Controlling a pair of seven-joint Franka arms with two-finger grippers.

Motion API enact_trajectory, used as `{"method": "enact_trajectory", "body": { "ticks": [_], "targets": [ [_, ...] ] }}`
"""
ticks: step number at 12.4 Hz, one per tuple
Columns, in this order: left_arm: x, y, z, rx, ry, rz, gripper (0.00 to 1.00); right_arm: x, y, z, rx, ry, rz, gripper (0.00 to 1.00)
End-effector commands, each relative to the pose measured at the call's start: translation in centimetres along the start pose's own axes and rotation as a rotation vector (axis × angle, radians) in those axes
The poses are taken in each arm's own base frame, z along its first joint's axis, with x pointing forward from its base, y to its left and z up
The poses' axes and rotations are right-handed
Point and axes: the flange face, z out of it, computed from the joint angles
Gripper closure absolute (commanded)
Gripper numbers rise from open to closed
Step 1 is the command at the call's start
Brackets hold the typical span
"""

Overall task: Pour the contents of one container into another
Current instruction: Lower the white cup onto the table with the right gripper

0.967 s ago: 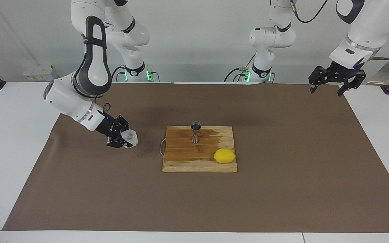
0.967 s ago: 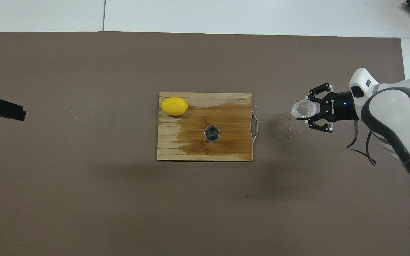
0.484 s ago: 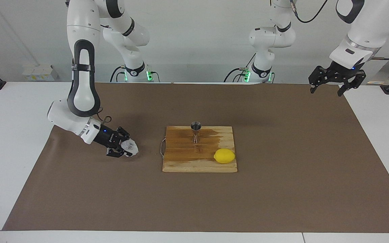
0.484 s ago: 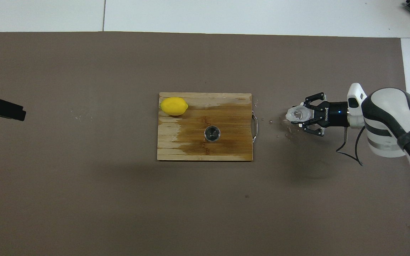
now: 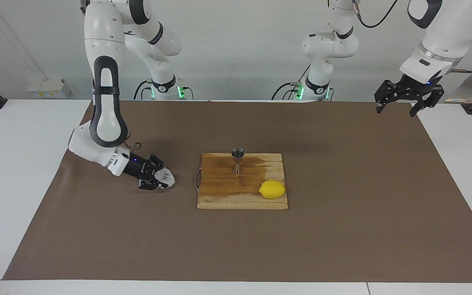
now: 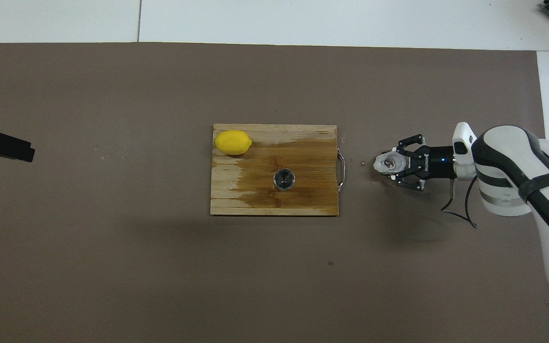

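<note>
facing view: the right gripper [image 5: 159, 178] is low over the brown mat [image 5: 342, 229], toward the right arm's end of the table, with its fingers clamped on the cup [image 5: 165, 177]. the cup is close to upright, its axis nearer vertical, its mouth turned up. it sits apart from the board's wire handle. the jigger [image 5: 237, 159] stands upright on the board's wet, darker patch, long axis vertical, open top up. the lemon [image 5: 272, 189] lies on the board farther from the robots than the jigger, toward the left arm's end. the left gripper [image 5: 398, 105] hangs high over the mat's corner by the left arm's base, fingers spread and holding nothing; that arm waits.

overhead view: the cup [image 6: 388, 163] shows its mouth, pointing up, with something dark, perhaps brownish, inside. the right gripper [image 6: 395, 163] grips it from the side away from the board. a few small droplets [image 6: 363, 164] lie on the mat between cup and handle. the jigger [image 6: 284, 178] shows a round open top; i can't tell what's in it. the lemon [image 6: 232, 142] lies at a board corner. only the left gripper [image 6: 2, 145] edge shows.
</note>
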Motion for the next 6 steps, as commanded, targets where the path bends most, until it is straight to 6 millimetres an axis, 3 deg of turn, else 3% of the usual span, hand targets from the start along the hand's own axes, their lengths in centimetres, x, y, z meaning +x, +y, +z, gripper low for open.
{"method": "enact_trajectory", "body": {
  "ticks": [1,6],
  "targets": [
    [-0.50,-0.15,-0.01,-0.008,-0.009,-0.004,0.00,0.24,-0.92,-0.35,-0.016,0.021,-0.009,0.00],
    [-0.55,-0.15,-0.10,-0.008,-0.007,-0.004,0.00,0.73,-0.66,-0.65,-0.021,0.022,0.035,0.00]
  ]
}}
